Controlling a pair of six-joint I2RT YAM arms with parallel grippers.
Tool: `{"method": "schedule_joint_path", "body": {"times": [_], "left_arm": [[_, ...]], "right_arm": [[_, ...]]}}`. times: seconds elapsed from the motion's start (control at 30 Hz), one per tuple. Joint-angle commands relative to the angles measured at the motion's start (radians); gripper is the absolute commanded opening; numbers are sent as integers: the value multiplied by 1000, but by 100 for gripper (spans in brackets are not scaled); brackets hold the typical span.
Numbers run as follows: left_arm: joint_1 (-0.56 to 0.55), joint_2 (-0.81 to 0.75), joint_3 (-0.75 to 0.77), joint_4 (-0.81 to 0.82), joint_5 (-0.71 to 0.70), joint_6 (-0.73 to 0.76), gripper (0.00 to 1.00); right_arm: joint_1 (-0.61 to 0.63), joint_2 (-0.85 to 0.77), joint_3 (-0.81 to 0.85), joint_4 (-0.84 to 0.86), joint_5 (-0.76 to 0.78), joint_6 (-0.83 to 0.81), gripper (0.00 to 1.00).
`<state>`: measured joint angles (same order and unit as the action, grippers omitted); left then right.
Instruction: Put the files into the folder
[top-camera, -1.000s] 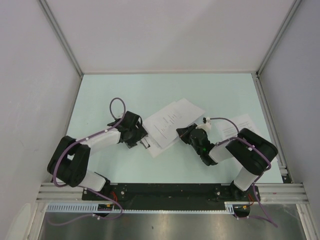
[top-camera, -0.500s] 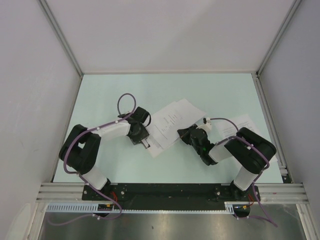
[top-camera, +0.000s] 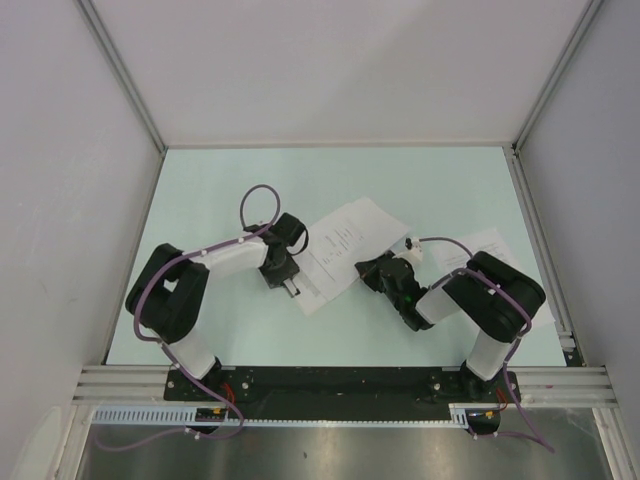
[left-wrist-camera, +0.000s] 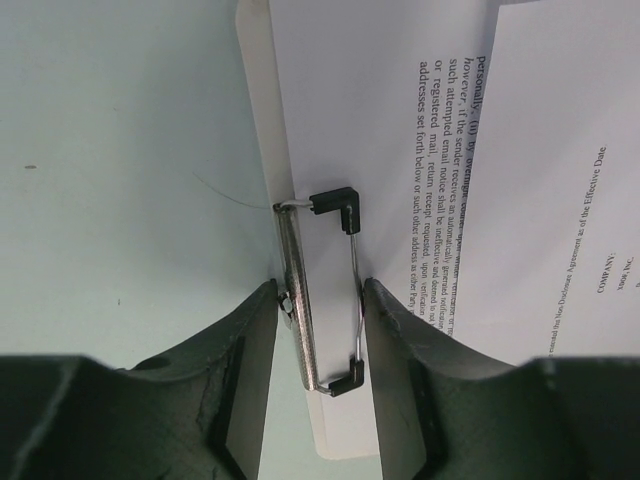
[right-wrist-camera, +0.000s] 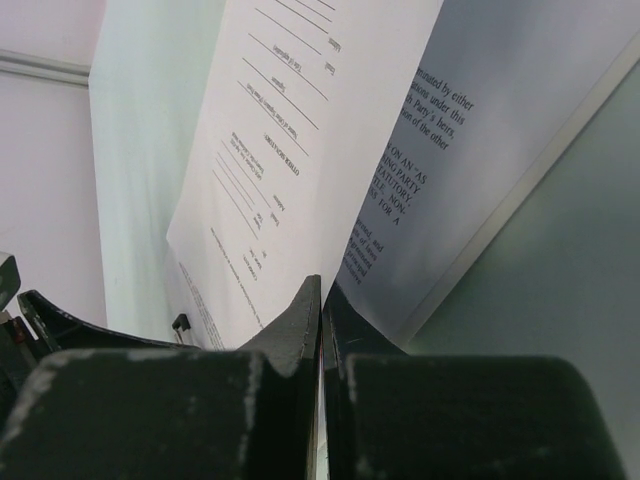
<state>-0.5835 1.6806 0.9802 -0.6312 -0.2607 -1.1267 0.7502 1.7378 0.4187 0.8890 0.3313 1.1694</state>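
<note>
Left pincer (left-wrist-camera: 318, 292) squeezes the folder's (left-wrist-camera: 258, 100) clip (left-wrist-camera: 295, 290); right pincer (right-wrist-camera: 321, 300) pinches, apparently, the top file's (right-wrist-camera: 300, 150) edge.

The 2 arms fold inward toward each other, elbows bent outward. The left gripper (left-wrist-camera: 318, 300) presses its 2 fingers against either side of the clip (left-wrist-camera: 297, 290). The right gripper (right-wrist-camera: 322, 300) is pinched tight on a file sheet (right-wrist-camera: 290, 150).

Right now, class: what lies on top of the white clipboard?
Two printed sheets: a dense sheet, with a sparse sheet overlapping it. They cover most of the clipboard, so its face beneath is hidden.
</note>
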Motion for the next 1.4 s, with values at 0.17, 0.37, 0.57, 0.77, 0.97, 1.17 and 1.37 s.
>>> {"method": "schedule_joint_path", "body": {"times": [0.17,0.37,0.57,0.77,0.97,1.17,1.37], "left_arm": [[-10,85,-98,82,40,-2,21],[-10,54,-127,117,66,22,0],[-10,-41,-179,120,92,-71,0],[10,-74,-218,186,144,-128,0],[16,-97,-256,224,161,-131,0],[34,-150,-322,271,166,-137,0],[45,-168,-376,315,172,-151,0]], "right_arm": [[-5,26,14,59,6,-8,0],[11,35,15,71,11,-1,0],[50,28,15,45,69,36,0],[106,46,17,16,140,59,0],[103,78,2,33,158,81,0],[94,91,0,25,161,90,0],[104,91,-6,25,166,84,0]]}}
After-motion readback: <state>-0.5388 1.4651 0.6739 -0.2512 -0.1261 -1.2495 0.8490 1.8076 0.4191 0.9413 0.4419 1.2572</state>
